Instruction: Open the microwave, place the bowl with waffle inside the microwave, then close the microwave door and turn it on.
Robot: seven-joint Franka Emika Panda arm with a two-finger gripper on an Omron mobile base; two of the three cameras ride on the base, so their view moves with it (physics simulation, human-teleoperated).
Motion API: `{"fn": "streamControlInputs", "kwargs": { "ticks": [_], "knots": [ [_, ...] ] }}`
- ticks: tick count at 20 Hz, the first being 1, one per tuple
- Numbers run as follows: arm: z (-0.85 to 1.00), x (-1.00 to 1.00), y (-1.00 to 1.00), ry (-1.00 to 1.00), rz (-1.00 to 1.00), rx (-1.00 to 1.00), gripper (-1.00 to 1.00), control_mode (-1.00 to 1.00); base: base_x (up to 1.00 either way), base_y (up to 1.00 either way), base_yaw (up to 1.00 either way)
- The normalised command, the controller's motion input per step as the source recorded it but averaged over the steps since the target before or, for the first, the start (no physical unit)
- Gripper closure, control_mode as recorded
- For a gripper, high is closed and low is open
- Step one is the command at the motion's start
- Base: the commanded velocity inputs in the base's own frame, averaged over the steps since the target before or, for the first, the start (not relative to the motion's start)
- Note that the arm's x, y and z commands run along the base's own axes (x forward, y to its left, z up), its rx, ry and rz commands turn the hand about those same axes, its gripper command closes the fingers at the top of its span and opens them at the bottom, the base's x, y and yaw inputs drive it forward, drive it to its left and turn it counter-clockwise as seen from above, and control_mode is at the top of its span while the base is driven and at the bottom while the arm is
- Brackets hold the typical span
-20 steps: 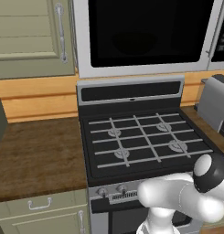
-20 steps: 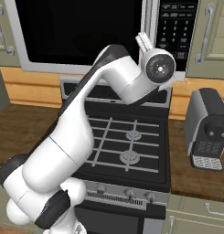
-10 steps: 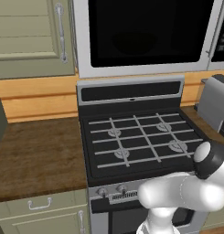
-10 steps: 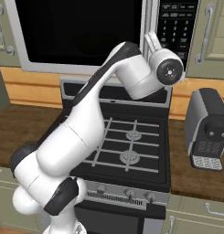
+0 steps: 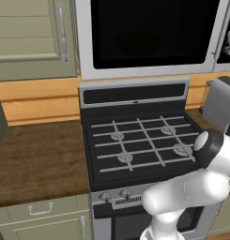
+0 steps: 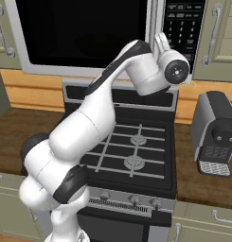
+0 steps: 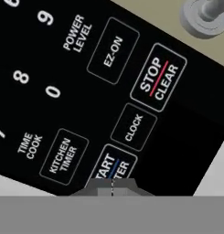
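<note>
The microwave hangs above the stove with its door closed, the black glass dark. Its long bar handle stands beside the dark control strip. The bowl and the waffle are hidden from view. My gripper is raised against the lower part of that strip. In the hand view the keypad is very close, and my gripper is shut, fingertips pressed together right at the START button.
A black gas stove lies under the arm. A grey coffee machine stands on the wooden counter at the right. Beige cabinet doors flank the microwave, and a cabinet handle mount is near the keypad.
The arm has swung right and reached further forward, carrying the hand closer to the microwave's control strip. The door stays closed.
</note>
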Motion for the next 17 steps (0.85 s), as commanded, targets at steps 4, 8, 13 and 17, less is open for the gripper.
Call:
{"fn": "streamControlInputs", "kwargs": {
  "ticks": [4, 8, 13, 17],
  "knots": [
    [-0.09, 0.44, -0.23, 0.00, 0.00, 0.05, 1.00, -1.00, 0.00, 0.00, 0.00],
    [-0.10, 0.37, -0.24, 0.00, 0.00, 0.03, 1.00, -1.00, 0.00, 0.00, 0.00],
    [-0.07, -0.49, -0.06, -0.18, 0.00, 0.00, 1.00, -1.00, 0.00, 0.00, 0.00],
    [-0.05, -1.00, 0.00, -0.37, 0.00, 0.00, 1.00, -1.00, 0.00, 0.00, 0.00]
  ]
}}
